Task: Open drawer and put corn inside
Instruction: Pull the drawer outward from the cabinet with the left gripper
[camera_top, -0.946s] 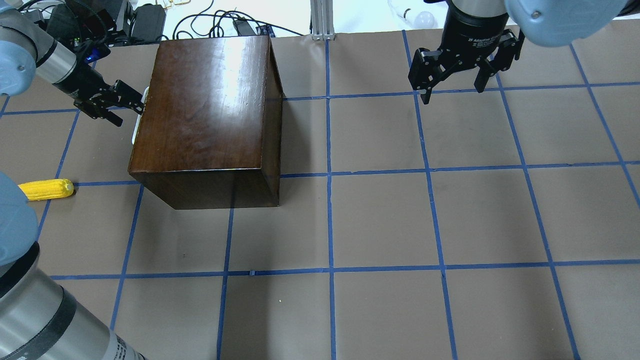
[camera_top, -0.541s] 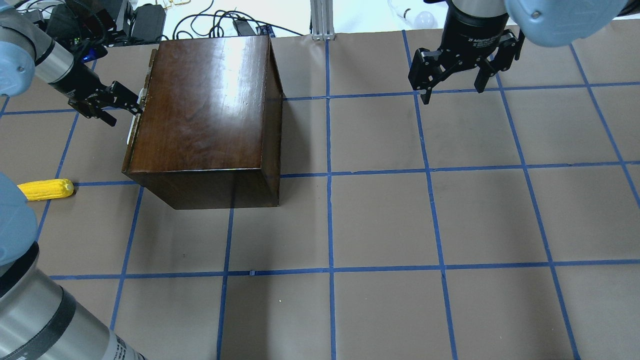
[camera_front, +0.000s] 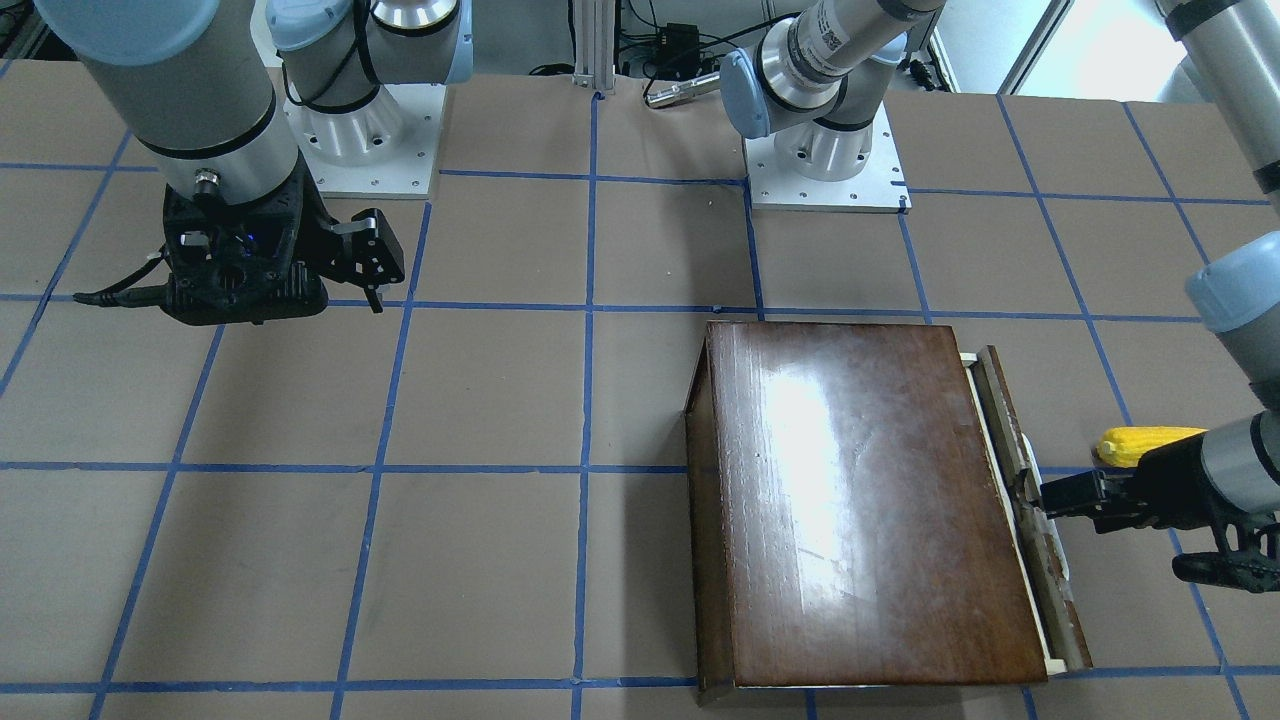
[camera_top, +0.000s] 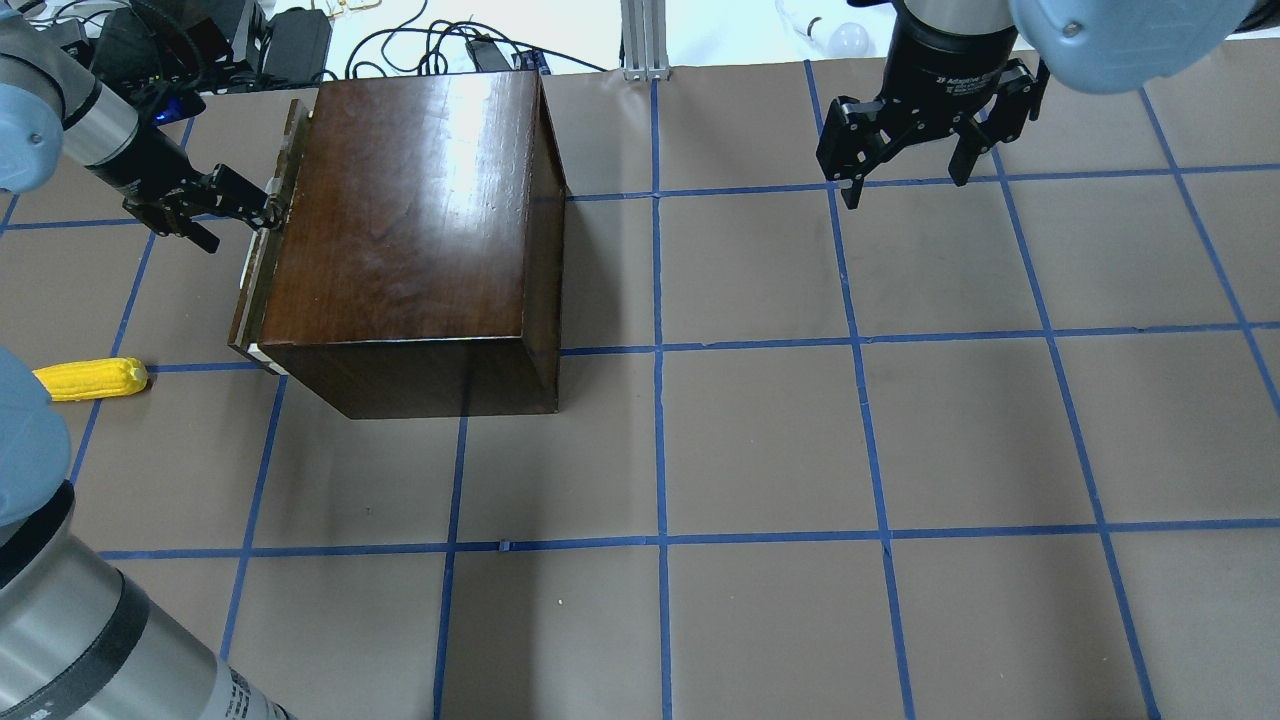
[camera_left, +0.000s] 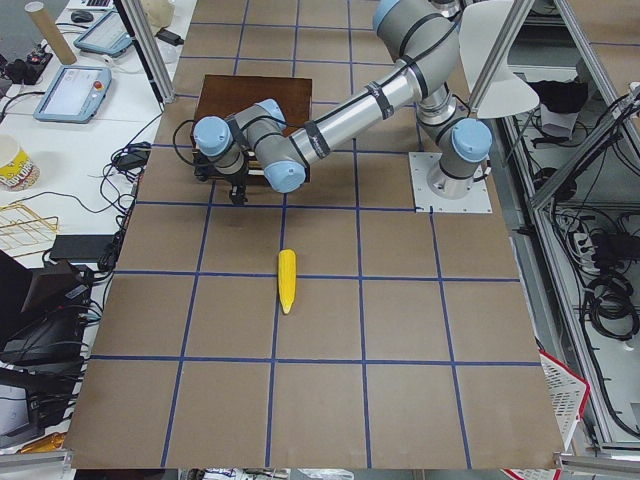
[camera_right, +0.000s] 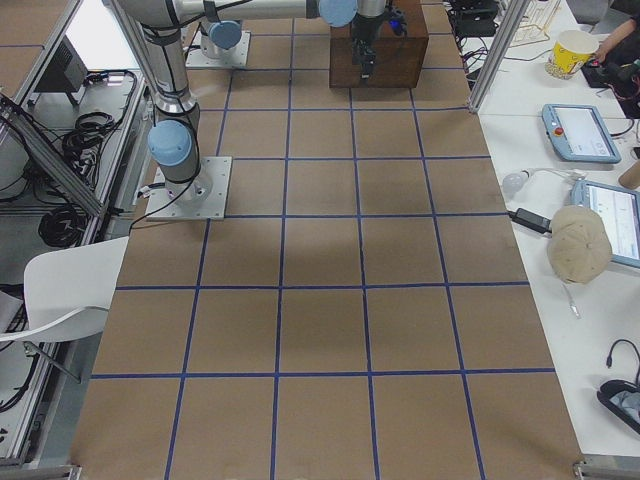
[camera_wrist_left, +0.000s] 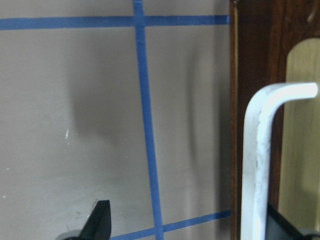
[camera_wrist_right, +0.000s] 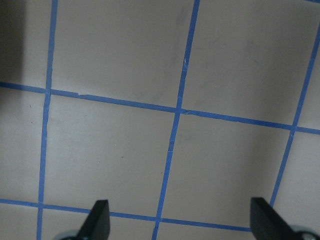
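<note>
Overhead exterior: nearest, the corn (camera_top: 90, 378) lies well apart from the box (camera_top: 410, 220). Beyond, the drawer (camera_top: 250, 300) has slid out a sliver in 0.9 s, too narrow yet; the left claw (camera_top: 240, 228), spread, hooks 1 finger (camera_wrist_left: 282, 223) behind its handle (camera_wrist_left: 255, 160). Farthest, the right claw (camera_top: 908, 188) hangs released.

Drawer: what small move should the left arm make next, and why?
Probably pull the drawer farther out: it stands only a sliver clear of the box, too narrow for the corn, and the left tool has one finger against its handle.
</note>
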